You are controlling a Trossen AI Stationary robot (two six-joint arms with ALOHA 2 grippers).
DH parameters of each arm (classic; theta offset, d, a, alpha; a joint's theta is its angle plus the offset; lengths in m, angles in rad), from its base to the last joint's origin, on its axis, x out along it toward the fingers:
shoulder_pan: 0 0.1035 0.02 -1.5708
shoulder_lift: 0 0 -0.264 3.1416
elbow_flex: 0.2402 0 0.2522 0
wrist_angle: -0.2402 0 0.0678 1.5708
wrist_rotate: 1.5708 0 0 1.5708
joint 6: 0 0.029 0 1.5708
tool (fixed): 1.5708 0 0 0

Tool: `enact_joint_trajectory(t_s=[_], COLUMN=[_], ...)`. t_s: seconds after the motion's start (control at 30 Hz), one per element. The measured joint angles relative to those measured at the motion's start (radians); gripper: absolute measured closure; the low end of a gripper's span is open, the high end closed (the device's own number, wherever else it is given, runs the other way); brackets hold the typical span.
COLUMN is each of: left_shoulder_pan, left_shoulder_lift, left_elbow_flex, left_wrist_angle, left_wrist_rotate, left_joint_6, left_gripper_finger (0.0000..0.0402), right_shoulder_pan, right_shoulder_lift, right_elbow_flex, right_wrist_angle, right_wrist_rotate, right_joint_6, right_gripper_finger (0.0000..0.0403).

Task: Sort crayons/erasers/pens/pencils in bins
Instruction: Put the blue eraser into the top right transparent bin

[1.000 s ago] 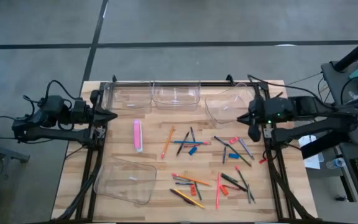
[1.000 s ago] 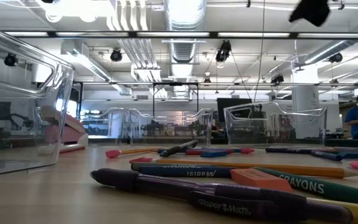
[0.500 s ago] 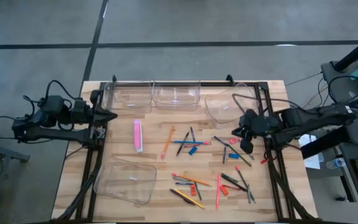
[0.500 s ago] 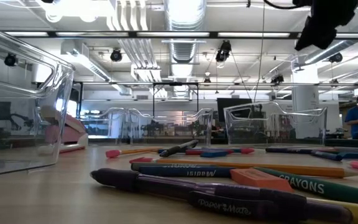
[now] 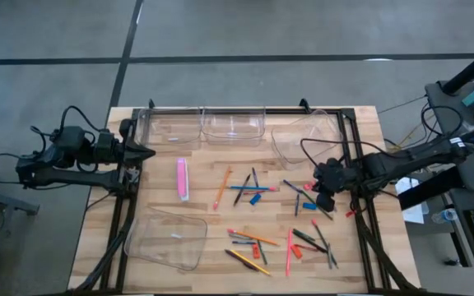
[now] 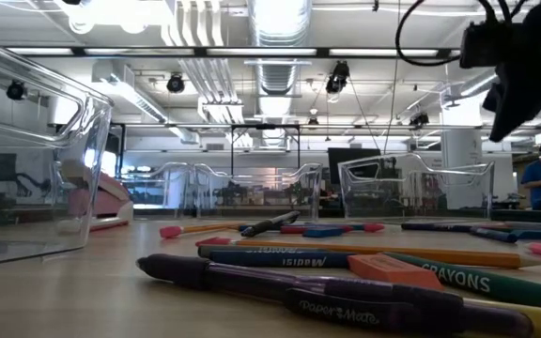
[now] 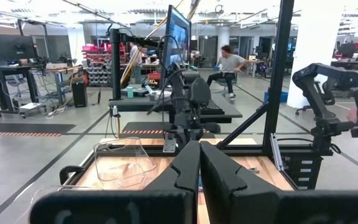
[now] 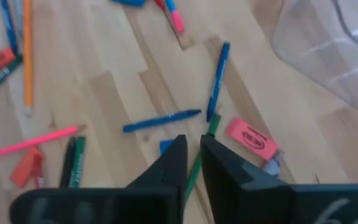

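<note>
Now the right claw (image 5: 326, 200) is hovering nearly shut, empty, over the pink eraser (image 8: 252, 139). It should be opening wider, then straddling the eraser squarely. Left claw (image 5: 142, 153) is waiting shut at the worktop's nine o'clock.

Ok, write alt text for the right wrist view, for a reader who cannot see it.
The right arm's dark two-finger tool, fingers slightly parted and holding nothing, hangs above a light wooden table strewn with stationery. Nearest its tips lie a blue pen, a second blue pen and a flat pink eraser; a clear plastic bin sits farther off.
</note>
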Motion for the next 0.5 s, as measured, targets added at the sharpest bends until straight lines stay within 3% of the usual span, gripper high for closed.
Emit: enact_joint_trajectory(t_s=[0.3, 0.5], left_shoulder_pan=[0.000, 0.000], left_shoulder_lift=[0.000, 0.000], left_elbow_flex=[0.000, 0.000], left_wrist_angle=[0.000, 0.002], left_wrist_rotate=[0.000, 0.000], left_joint_6=[0.000, 0.000], left_gripper_finger=[0.0401, 0.0401], right_shoulder_pan=[0.000, 0.000], right_shoulder_lift=[0.006, 0.029], right_elbow_flex=[-0.049, -0.078], right_wrist_angle=[0.001, 0.004], right_wrist_rotate=[-0.001, -0.002], right_joint_6=[-0.001, 0.007], right_gripper_finger=[0.0254, 0.0223])
